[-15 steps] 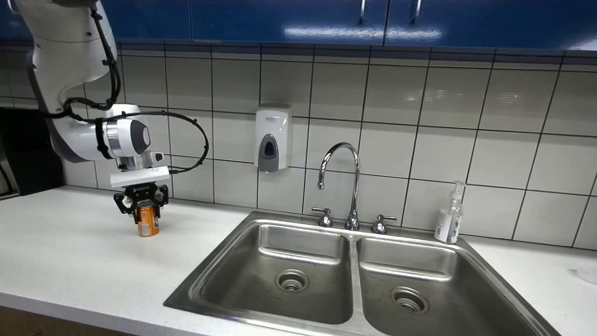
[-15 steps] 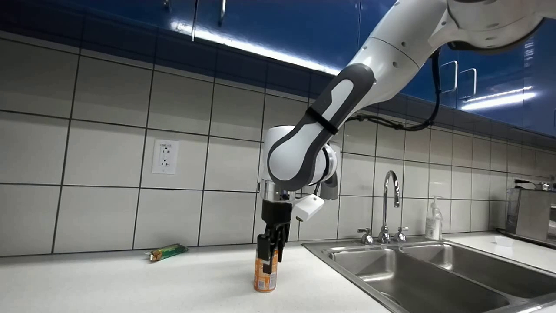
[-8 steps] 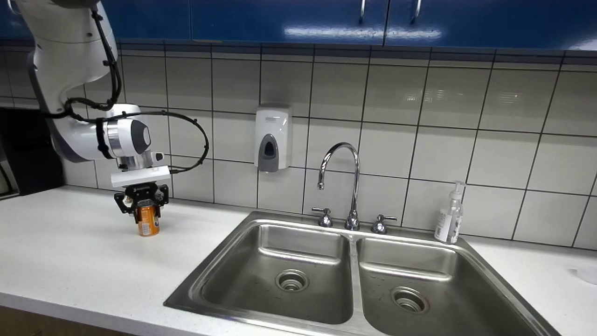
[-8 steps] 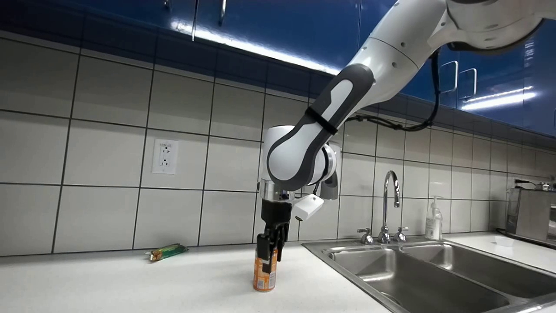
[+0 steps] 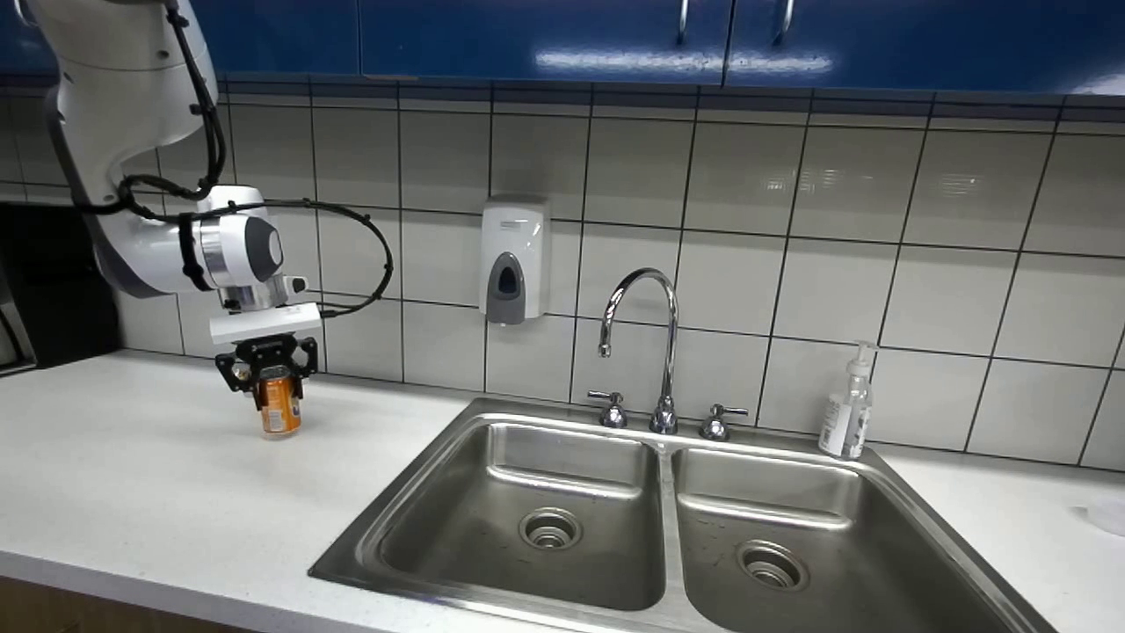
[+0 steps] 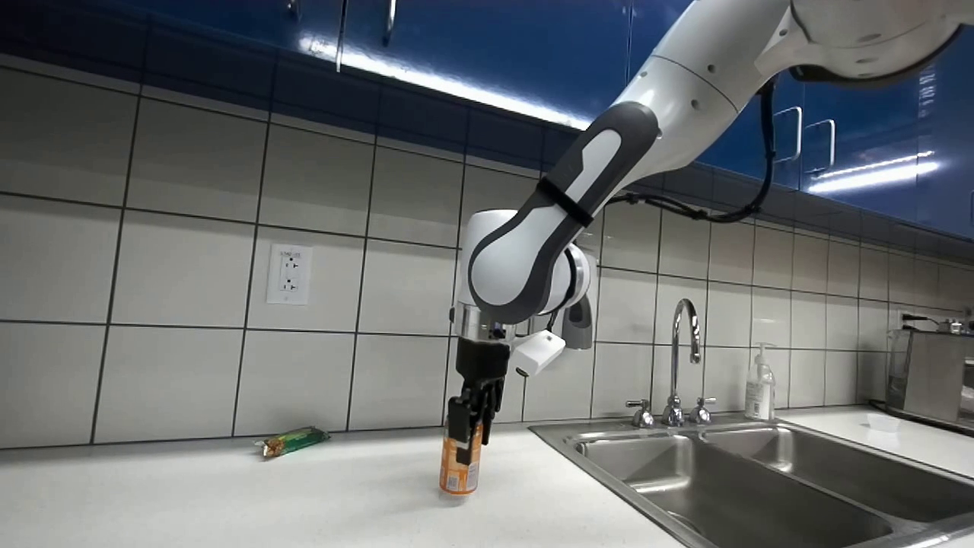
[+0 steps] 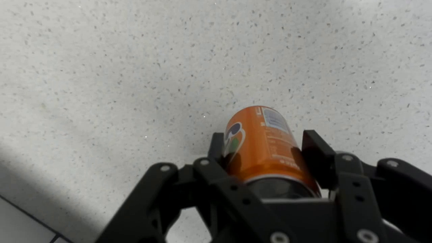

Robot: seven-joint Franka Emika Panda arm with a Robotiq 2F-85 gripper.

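Note:
An orange soda can (image 5: 281, 418) with a barcode label is between the black fingers of my gripper (image 5: 279, 400). The can also shows in an exterior view (image 6: 458, 481) and in the wrist view (image 7: 258, 145). My gripper (image 7: 263, 135) is shut on the upper part of the can, one finger against each side. The can is roughly upright. Its base seems to be just above the white counter (image 5: 158, 466). The gripper body covers part of the can's top end.
A double steel sink (image 5: 671, 563) with a faucet (image 5: 670, 352) lies beside the can. A pump bottle (image 5: 847, 409) stands behind it. A soap dispenser (image 5: 515, 259) is on the tiled wall. A green wrapped snack (image 6: 294, 441) lies near the wall. Blue cabinets (image 5: 545, 40) hang above.
Over the last half second my gripper and the can have risen slightly, and the can's base has moved up from the counter. Before that there is almost no motion.

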